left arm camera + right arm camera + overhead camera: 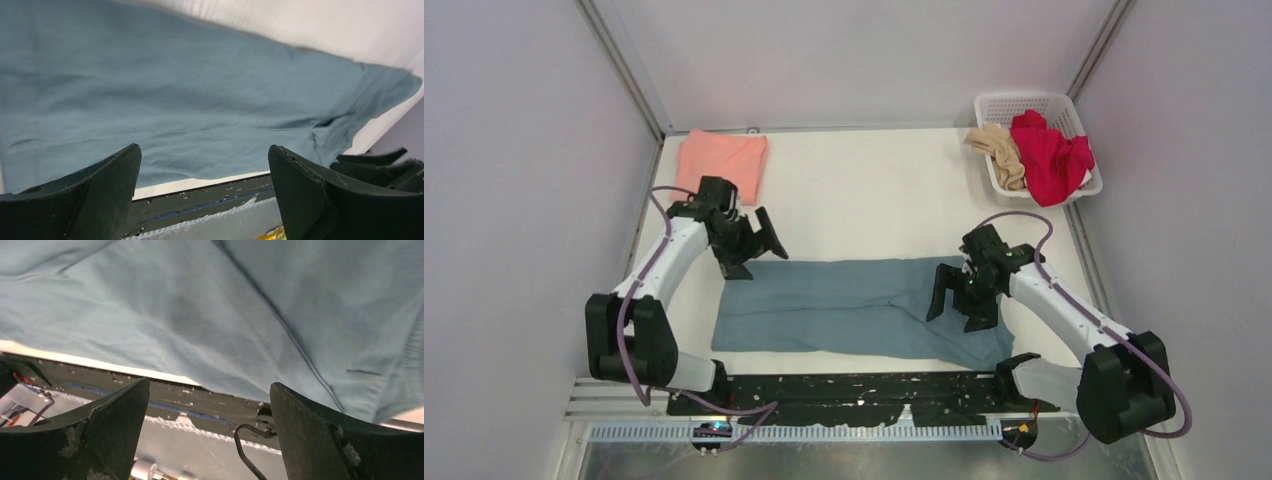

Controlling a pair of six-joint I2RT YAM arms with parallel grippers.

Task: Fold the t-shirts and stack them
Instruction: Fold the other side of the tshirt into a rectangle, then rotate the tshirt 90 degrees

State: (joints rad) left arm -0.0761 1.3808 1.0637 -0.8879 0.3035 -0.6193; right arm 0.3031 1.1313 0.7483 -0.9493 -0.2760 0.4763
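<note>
1. Shirt in slate blue (854, 310): we log it spread flat as a long band across the near middle of the counter (874, 200), running left to right. A crease runs along its length, and its right end slants toward the near edge. It fills most of the left wrist view (200, 100) and the right wrist view (225, 315).
2. Shirt in salmon pink (721, 160): we find it folded into a neat rectangle at the far left corner of the counter, well apart from the slate-blue one.
3. Shirt in bright red (1052, 155): crumpled in the basket (1024, 103), spilling over its near rim.
4. Shirt in beige (999, 150): bunched just beside the red one, on its left, hanging over the basket's left side.
5. Left fingers (771, 242): spread wide with nothing between them, as the wrist view confirms (95, 200). They sit at the far left corner of the slate-blue shirt; they hover clear above the cloth.
6. Right fingers (945, 292): likewise spread wide and empty (100, 440), placed over the right part of the slate-blue shirt.
7. Basket: white plastic lattice, at the far right corner of the counter.
8. Counter: white surface, enclosed by pale walls on three sides.
</note>
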